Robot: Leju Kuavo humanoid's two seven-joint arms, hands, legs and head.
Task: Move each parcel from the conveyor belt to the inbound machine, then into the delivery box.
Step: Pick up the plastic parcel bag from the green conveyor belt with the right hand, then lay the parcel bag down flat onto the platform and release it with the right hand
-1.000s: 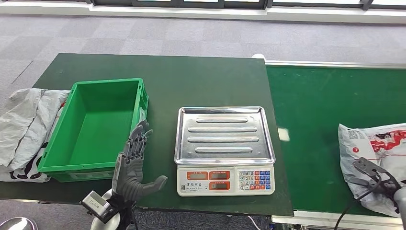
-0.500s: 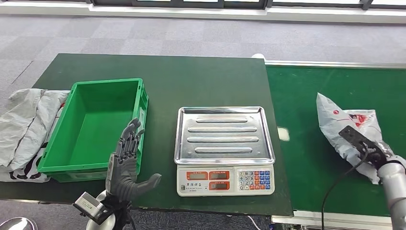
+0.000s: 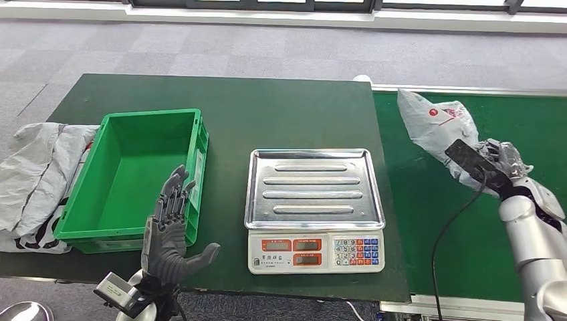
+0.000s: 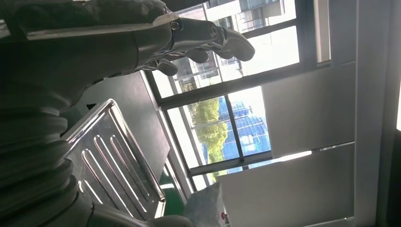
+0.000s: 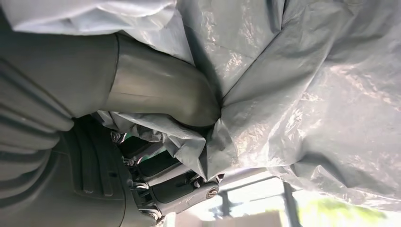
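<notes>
A grey plastic parcel (image 3: 438, 127) with a red mark hangs above the green conveyor belt (image 3: 468, 221), gripped by my right hand (image 3: 498, 159). In the right wrist view the thumb (image 5: 161, 97) and fingers (image 5: 165, 182) pinch the crumpled grey parcel (image 5: 302, 94). The scale with its steel tray (image 3: 313, 187) stands at the table's middle, bare. The green delivery box (image 3: 134, 177) sits to its left, with nothing inside. My left hand (image 3: 170, 234) is raised at the table's front edge, fingers spread, holding nothing. The left wrist view shows the open hand (image 4: 189, 40) beside the steel tray (image 4: 113, 165).
Grey parcel bags (image 3: 37, 180) lie piled left of the green box. The dark green table (image 3: 267, 114) has free room behind the scale. A black cable (image 3: 455, 234) runs along my right arm. Grey carpet lies beyond.
My right hand has lifted the parcel off the belt and carried it up and away from me, leftward toward the scale. My left hand has barely moved.
</notes>
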